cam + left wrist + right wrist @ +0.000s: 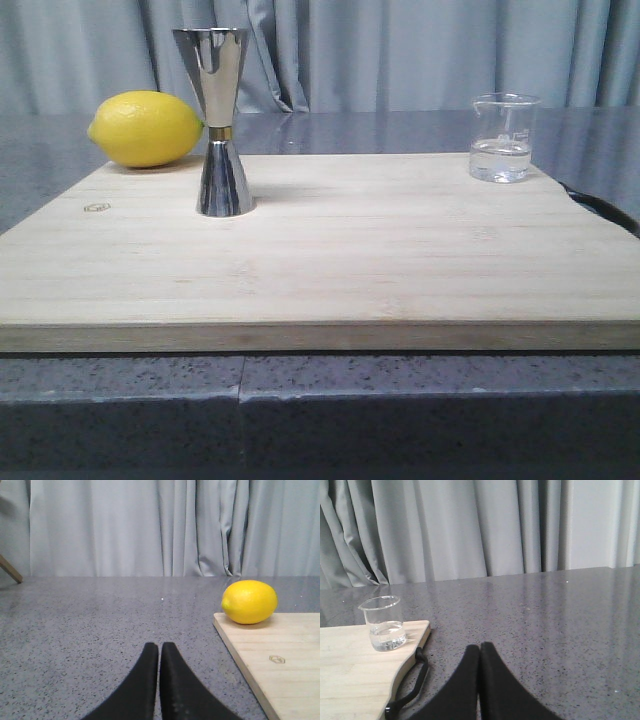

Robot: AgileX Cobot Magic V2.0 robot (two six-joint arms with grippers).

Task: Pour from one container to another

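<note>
- The left tool (159,652), a pair of black curved fingers, is closed with its tips pressed together and nothing between them; it sits over the speckled grey stone tabletop (100,615), off the left edge of the board.
- A yellow oval lemon (146,128) rests at the far left corner of the pale wooden cutting board (320,270).
- Just beside the lemon stands the tall shiny steel hourglass-shaped jigger (218,120) with a thin gold band at its narrow waist, upright on the left half of the board; whether it touches the lemon is hard to tell from the front view.
- A small oval mark (97,208) is stamped near the board's left edge.
- The small clear glass beaker (502,138) with a pouring lip stands upright at the far right corner of the board, well apart from the jigger, holding clear liquid in its lower part.
- A black cord loop (412,682) hangs at the board's right edge.
- The right tool (480,655), also black, is closed on nothing, over the tabletop to the right of the board.
</note>
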